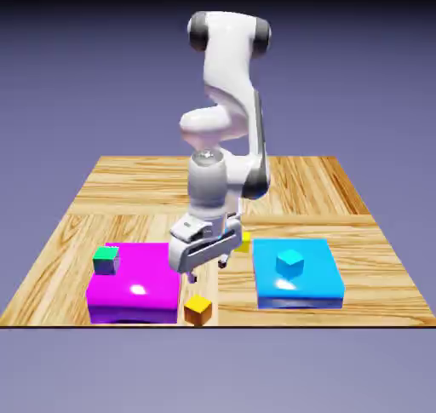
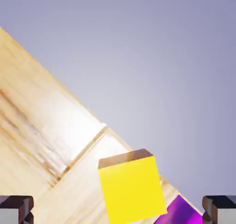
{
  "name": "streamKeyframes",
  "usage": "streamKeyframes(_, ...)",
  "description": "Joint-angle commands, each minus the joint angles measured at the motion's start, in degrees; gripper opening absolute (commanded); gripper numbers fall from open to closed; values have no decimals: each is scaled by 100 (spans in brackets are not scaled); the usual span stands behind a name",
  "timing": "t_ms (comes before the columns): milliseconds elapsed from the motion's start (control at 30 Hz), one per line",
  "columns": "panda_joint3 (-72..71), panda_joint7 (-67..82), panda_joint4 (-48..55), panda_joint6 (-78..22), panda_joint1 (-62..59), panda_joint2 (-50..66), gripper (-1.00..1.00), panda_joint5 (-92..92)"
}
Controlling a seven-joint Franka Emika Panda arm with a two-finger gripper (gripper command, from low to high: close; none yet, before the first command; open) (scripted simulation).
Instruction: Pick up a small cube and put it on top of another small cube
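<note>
Holding the gripper (image 1: 208,270) wide open over the counter (image 1: 315,181), gripping nothing, with a tilt to the hand and daylight showing between the 2 fingers in the exterior view. Seeing 4 small cubes around it there, and not being able to tell from their looks which 2 belong to the stacking. Finding the orange cube (image 1: 197,310) at 6 o'clock from the gripper, resting on the wood near the counter's front edge, just beside the magenta block (image 1: 136,283) and apart from the fingers. Spotting the yellow cube (image 1: 244,242) at 2 o'clock, sitting near the blue block (image 1: 298,283), partly hidden by the arm (image 1: 230,71). Making out the green cube (image 1: 106,260) at 9 o'clock, showing at the magenta block's 10 o'clock edge, and the cyan cube (image 1: 290,262) at 3 o'clock, resting on the blue block's top. Looking along the fingers in the hand view, meeting 1 large cube with a bright yellow face at 6 o'clock, showing between the 2 widely parted fingertips (image 2: 16,209) without being touched by either. Noticing a purple corner at 5 o'clock there, and the counter's edge running from 10 o'clock down towards 5 o'clock.
</note>
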State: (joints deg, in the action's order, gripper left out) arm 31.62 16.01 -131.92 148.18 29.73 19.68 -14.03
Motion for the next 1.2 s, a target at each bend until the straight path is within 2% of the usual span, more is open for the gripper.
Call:
streamKeyframes(0,126,232,116,-103,115,208,0,-56)
streamKeyframes(133,411,761,378,-336,378,681,0,-183)
streamKeyframes(300,-322,1184,543,400,-251,1579,0,-822)
streamKeyframes(333,-323,1184,543,400,-251,1579,-100,-822)
streamKeyframes(567,311,542,512,-717,533,402,-100,-20)
streamKeyframes(800,1643,-724,975,-2441,-725,-1014,-100,1173)
streamKeyframes(900,1886,-747,947,-2416,-994,-1016,-100,1222)
streamKeyframes(1033,1469,-265,577,-1496,-1428,-254,-100,507)
streamKeyframes(1067,1469,-265,577,-1495,-1428,-254,100,507)
streamKeyframes(1167,1694,-526,777,-1993,-1194,-666,100,894)
